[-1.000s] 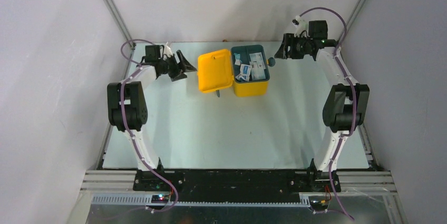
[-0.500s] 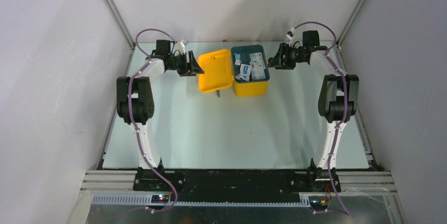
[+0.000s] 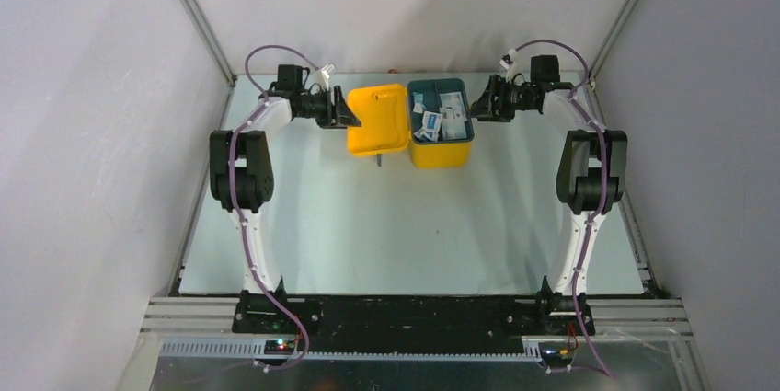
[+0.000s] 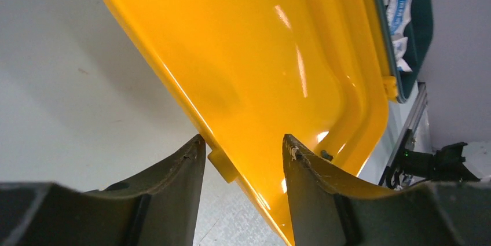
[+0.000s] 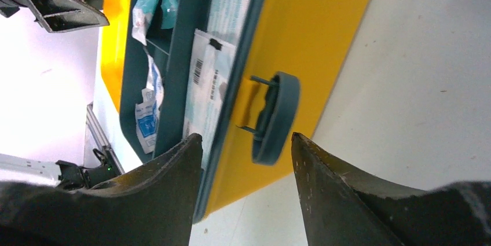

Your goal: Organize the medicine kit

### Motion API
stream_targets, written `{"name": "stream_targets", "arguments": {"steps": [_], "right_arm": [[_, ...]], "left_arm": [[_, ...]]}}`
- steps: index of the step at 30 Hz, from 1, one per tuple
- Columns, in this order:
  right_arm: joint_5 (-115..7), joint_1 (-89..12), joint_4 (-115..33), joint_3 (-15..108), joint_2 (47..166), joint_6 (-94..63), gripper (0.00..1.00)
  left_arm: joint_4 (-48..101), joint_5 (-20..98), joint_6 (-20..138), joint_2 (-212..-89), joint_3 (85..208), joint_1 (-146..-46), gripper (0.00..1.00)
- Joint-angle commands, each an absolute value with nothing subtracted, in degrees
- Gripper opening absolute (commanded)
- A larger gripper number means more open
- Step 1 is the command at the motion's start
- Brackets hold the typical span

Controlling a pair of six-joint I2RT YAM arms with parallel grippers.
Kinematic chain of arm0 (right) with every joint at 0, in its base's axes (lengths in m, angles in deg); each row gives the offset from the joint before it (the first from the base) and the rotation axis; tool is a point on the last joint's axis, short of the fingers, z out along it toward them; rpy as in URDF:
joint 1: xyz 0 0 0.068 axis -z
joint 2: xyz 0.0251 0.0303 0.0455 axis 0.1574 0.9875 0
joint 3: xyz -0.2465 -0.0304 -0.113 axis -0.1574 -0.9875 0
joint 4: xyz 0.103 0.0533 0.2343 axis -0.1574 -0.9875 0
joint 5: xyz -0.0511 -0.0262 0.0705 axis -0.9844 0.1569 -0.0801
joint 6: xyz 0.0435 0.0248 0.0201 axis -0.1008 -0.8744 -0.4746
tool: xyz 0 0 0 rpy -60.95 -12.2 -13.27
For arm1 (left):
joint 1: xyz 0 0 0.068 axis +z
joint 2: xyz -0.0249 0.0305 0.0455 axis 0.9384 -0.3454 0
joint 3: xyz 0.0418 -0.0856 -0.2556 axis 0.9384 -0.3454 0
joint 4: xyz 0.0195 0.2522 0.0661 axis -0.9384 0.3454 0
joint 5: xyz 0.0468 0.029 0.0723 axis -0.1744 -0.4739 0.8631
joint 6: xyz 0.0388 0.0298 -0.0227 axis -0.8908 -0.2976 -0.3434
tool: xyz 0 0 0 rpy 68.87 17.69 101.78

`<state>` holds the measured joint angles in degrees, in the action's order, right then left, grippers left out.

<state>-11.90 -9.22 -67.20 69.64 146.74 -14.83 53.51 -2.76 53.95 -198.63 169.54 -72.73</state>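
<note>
Only the right wrist view shows the knob (image 5: 277, 117) on the medicine kit (image 5: 312, 26) between the right gripper (image 5: 244, 139)'s spread jaws; the left gripper (image 4: 243, 142), half open, seemingly straddles the lid (image 4: 260, 55).

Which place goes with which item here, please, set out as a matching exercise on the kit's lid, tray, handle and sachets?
Items: 1 lid; 2 tray; 3 handle; 4 sachets.
Places: a lying in the tray; b facing the open right pincer; c edge inside the open left pincer; d seated in the medicine kit, in its yellow base.
Pairs: 1-c, 2-d, 3-b, 4-a.
</note>
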Motion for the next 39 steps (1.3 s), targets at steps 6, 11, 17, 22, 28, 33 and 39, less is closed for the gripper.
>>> {"name": "stream_targets", "arguments": {"steps": [6, 11, 17, 22, 28, 33, 39], "right_arm": [[-6.33, -9.56, -63.0, 70.29, 148.13, -18.9, 0.75], [-2.68, -9.69, -61.26, 69.9, 148.96, -21.27, 0.75], [0.46, -11.12, -58.16, 69.35, 149.26, -23.07, 0.75], [1.68, -13.81, -56.84, 70.83, 150.52, -24.11, 0.75], [2.88, -17.77, -55.6, 72.72, 151.4, -25.09, 0.75], [5.07, -19.28, -54.1, 73.5, 152.27, -26.54, 0.75], [5.44, -17.72, -55.69, 71.73, 149.45, -26.39, 0.84]], "left_arm": [[51.78, -10.55, 56.15, -194.01, 173.52, -73.41, 0.7], [51.69, -12.8, 58.09, -192.17, 175.64, -73.46, 0.75], [51.69, -13.03, 60.67, -187.24, 175.14, -72.95, 0.99], [51.75, -14.84, 61.58, -185.52, 175.69, -73.42, 1.0], [51.72, -15.94, 62.36, -184.41, 175.34, -73.68, 1.0], [51.75, -16.44, 62.37, -187.69, 178.56, -76.67, 1.0], [51.69, -16.34, 62.11, -193.18, 188.58, -82.68, 1.0]]}}
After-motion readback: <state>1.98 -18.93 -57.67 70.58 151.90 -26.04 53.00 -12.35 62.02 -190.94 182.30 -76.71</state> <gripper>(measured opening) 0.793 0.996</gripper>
